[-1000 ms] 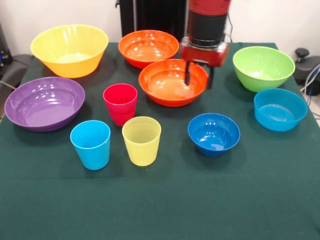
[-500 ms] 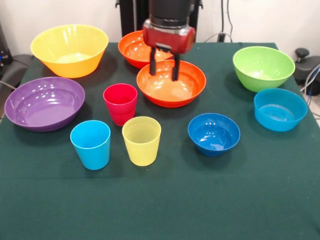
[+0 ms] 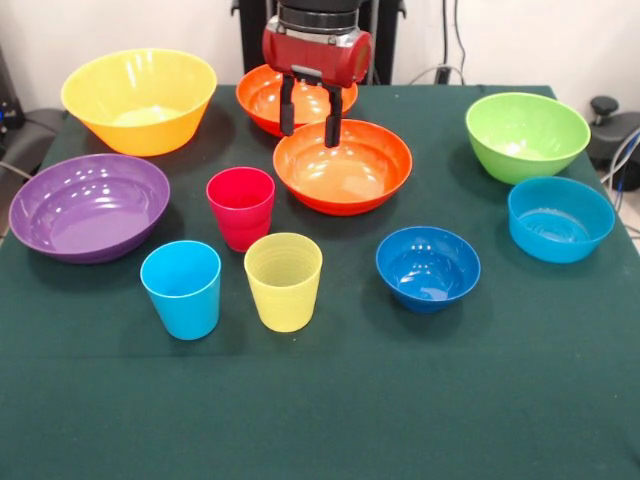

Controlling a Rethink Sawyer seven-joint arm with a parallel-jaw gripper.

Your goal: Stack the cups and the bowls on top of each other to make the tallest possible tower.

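Observation:
My gripper (image 3: 309,135) is open and empty, hanging over the far left rim of the nearer orange bowl (image 3: 345,175). The second orange bowl (image 3: 268,98) sits behind it. The red-pink cup (image 3: 241,207), yellow cup (image 3: 284,281) and light blue cup (image 3: 182,288) stand upright and apart at centre left. The dark blue small bowl (image 3: 428,267) and lighter blue small bowl (image 3: 560,218) sit at the right. The lime green bowl (image 3: 526,135) is at the far right, the large yellow bowl (image 3: 139,100) at the far left, the purple bowl (image 3: 88,205) at the left. Nothing is stacked.
The green cloth table (image 3: 400,400) is bare along its front. Dark objects show beyond the table's left and right edges.
My gripper has moved leftwards in the picture, from the nearer orange bowl's right rim to its far left rim, and risen slightly. It stays open. The nearer orange bowl has shifted slightly left; the cups and other bowls have not moved.

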